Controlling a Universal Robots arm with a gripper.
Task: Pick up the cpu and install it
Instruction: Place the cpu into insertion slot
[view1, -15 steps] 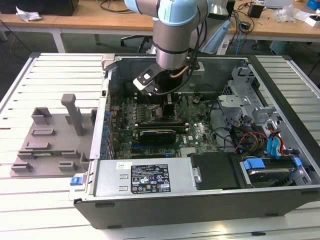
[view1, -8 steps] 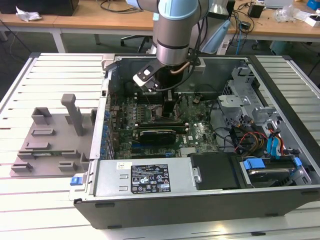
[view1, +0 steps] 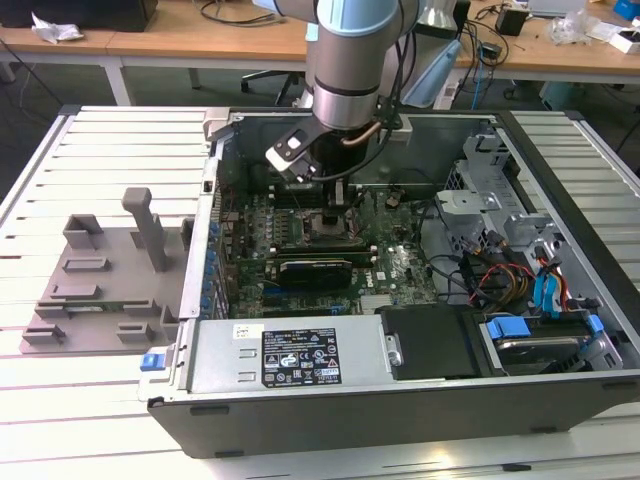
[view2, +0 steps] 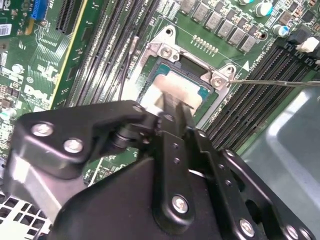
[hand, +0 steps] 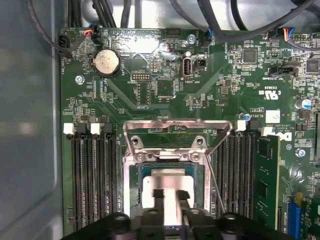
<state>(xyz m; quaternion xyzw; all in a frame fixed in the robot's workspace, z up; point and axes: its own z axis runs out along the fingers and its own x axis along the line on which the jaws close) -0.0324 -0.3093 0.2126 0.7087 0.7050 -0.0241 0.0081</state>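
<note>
cpu (hand: 170, 181) in socket (hand: 172, 156), memory slots (hand: 95, 180) flanking

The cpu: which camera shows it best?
The first wrist view: it faces the cpu squarely at the socket, the gripper covering one edge. The second wrist view shows the cpu slanted, partly behind the gripper. In the exterior view the gripper stands over it.

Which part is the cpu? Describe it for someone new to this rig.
In the open computer case, find the green motherboard and the metal socket frame between the black memory slots. The cpu sits inside it under the gripper: the only flat silvery square plate there.
</note>
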